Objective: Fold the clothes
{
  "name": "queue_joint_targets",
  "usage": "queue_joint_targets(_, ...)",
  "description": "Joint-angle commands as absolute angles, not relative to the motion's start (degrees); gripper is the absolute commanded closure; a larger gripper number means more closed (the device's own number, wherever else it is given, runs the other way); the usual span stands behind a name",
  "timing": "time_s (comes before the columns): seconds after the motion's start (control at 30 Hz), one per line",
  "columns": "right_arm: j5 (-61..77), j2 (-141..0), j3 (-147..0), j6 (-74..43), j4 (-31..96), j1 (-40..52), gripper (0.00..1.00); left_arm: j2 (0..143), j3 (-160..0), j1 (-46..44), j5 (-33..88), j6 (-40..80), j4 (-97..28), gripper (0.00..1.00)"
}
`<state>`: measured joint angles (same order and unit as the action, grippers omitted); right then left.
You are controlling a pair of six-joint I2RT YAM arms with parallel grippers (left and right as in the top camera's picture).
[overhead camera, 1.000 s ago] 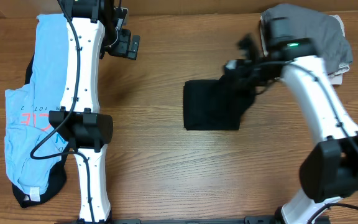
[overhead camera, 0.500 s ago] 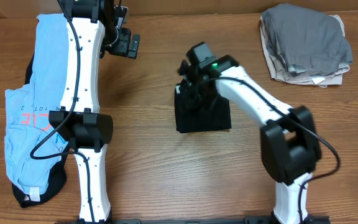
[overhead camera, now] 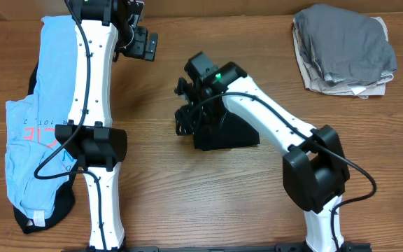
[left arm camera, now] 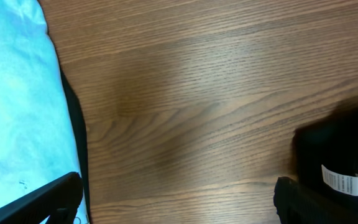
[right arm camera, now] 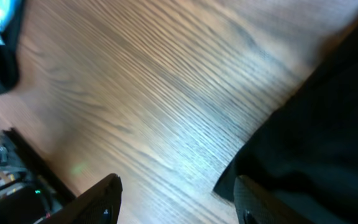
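**A:** Where does everything lie, from our edge outward?

**B:** Nearest, on the left, a black garment peeks out from under the light blue printed shirt, and both are unfolded. Mid-table sits the black T-shirt, folded into a compact block, with the right arm reaching across above it. At the far right, a folded grey garment lies on top of a beige garment.

**A:** And the jaws?

**B:** The right gripper hangs at the T-shirt's left edge with its fingers parted. Bare table shows between them, and the cloth's edge lies just beside one finger, not pinched. The left gripper is at the far side, beside the blue shirt. It is spread wide over bare wood and holds nothing.

**A:** What could go wrong?

**B:** I'd judge the main risk is a finger snagging the top layer if the right arm draws away, which would drag the fold open or bunch it. That left edge looks rumpled near the fingers. The arm also crosses right over the block, so a sideways sweep could push it askew.

**A:** Which way does it point?

**B:** Its long axis seems to run across the table, left to right, with the near edge slightly slanted. The arm hides much of it and no neck label shows, so I cannot tell which way the collar faces.
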<state>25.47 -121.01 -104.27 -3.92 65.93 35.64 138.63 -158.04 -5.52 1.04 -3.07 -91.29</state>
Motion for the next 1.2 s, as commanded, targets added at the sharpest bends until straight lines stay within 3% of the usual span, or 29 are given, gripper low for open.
queue_joint_targets(0.0, 23.77, -115.13, -108.68, -4.12, 67.46, 33.65, 0.38, 137.58, -158.6, -5.56, 1.39, -2.57, -90.78, 0.0)
queue_joint_targets(0.2, 12.6, -114.15, -108.55, -10.98, 68.34, 28.1, 0.38, 137.58, -158.6, -5.37, 1.04, -2.57, -90.08, 0.0)
queue_joint_targets(0.4, 12.43, -116.86, -105.41, -10.5, 60.1, 24.38, 0.39, 137.58, -158.6, -5.15, 1.08, -2.55, -89.71, 0.0)
queue_joint_targets(0.8, 15.07, -128.33, -104.09, -10.48, 48.42, 27.79, 0.45, 137.58, -158.6, -5.15, 1.08, -2.55, -89.67, 0.0)
queue_joint_targets(1.0, 17.91, -130.08, -104.25, -9.41, 47.37, 28.86, 0.44, 137.58, -158.6, -5.15, 1.06, -2.55, -89.67, 0.0)
queue_joint_targets(1.17, 20.67, -128.57, -108.14, -6.02, 50.5, 28.6, 0.36, 137.58, -158.6, -5.15, 1.04, -2.55, -89.43, 0.0)
